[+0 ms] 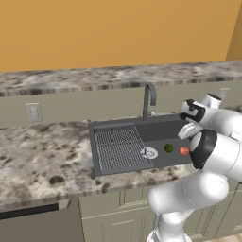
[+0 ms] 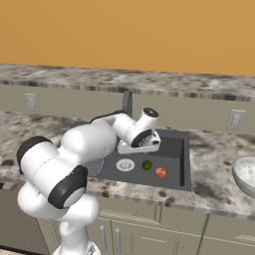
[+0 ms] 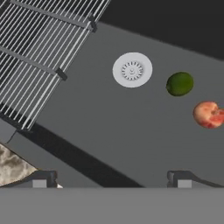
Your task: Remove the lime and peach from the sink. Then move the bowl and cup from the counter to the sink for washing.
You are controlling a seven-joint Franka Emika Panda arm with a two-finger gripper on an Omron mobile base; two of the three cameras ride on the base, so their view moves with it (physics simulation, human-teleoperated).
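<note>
- Gripper (image 3: 112,177): jaws spread wide, nothing between them. It hangs above the sink (image 3: 100,127), over bare basin floor, apart from both fruits.
- Lime (image 3: 180,83): on the basin floor just beside the drain (image 3: 132,70), on the side away from the ribbed drainer (image 3: 43,52). Not touching the peach.
- Peach (image 3: 209,114): near the lime, a little further from the drain, close to the edge of the hand view.
- Bowl (image 2: 245,175): on the counter (image 2: 214,144) on the far side of the sink from the drainer, partly cut off by the picture edge. I cannot make out the cup.
- Handling, judged: both fruits are round, smooth and light, so likely to roll or squirt out if pinched off-centre. Lime looks firm; peach presumably softer, so a gentler squeeze.
- Grasp point: come straight down and close across the widest middle of the ball, fingers either side.
- Lime sits nearest the open jaws, so probably first.
- Bowl looks stiff and wide; its rim is the only sensible hold, one finger inside, one outside.
</note>
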